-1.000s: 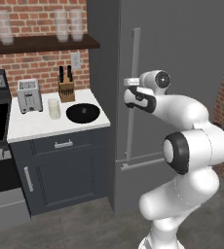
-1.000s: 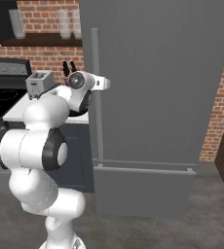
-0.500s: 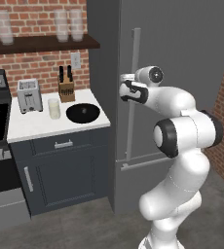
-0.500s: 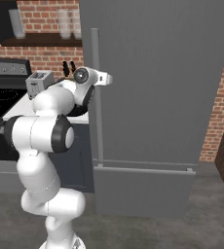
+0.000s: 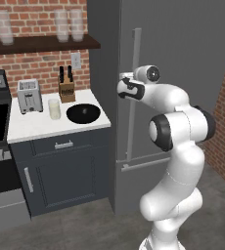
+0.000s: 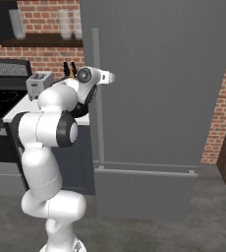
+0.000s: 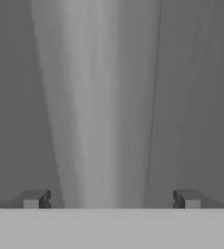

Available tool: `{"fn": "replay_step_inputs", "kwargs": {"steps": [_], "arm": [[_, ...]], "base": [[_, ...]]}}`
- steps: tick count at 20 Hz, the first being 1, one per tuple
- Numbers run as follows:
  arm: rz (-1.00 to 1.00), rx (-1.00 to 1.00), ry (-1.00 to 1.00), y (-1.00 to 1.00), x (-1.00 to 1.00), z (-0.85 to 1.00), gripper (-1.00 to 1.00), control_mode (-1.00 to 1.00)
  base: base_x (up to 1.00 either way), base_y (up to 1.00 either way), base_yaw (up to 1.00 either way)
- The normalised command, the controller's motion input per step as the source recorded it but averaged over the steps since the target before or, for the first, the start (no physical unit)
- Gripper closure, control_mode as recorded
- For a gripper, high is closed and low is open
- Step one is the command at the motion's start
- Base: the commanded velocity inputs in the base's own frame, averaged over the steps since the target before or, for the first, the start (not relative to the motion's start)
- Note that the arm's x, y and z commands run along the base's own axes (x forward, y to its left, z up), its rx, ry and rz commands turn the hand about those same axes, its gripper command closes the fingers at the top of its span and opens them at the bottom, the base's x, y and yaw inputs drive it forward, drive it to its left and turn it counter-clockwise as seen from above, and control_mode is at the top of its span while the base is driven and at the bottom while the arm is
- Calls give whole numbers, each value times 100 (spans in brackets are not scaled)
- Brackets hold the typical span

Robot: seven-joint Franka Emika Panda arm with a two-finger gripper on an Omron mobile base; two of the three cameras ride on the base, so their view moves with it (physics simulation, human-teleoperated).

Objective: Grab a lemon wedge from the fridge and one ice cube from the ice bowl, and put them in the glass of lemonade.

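Your two small dark fingers [image 7: 35, 199] are spread wide apart and hold nothing, and the long light grey bar handle [image 7: 102, 107] stands right between them, very close. From the side you can see the hand [image 5: 126, 88] up against that handle on the tall dark grey fridge [image 5: 183, 53], whose door is shut. So you are only at the very start, I think: no part of the job is done yet. The lemon wedge must be inside the fridge, hidden behind the door, so you cannot see it. To the left, on the white desk [image 5: 36, 129], the wide round black ice bowl [image 5: 83, 113] sits near the front, and the small clear glass of pale lemonade [image 5: 54, 109] stands just beside it. You would need to close on the handle, pull the door open, fetch the wedge, then an ice cube, and drop both in the glass.
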Motion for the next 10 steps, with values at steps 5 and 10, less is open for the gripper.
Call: {"fn": "replay_step_inputs", "kwargs": {"steps": [5, 10], "arm": [[0, 0, 0, -3, 59, -3, -100, -100], [0, 0, 0, 0, 54, -9, -100, -100]], "base": [[0, 0, 0], [0, 0, 0]]}}
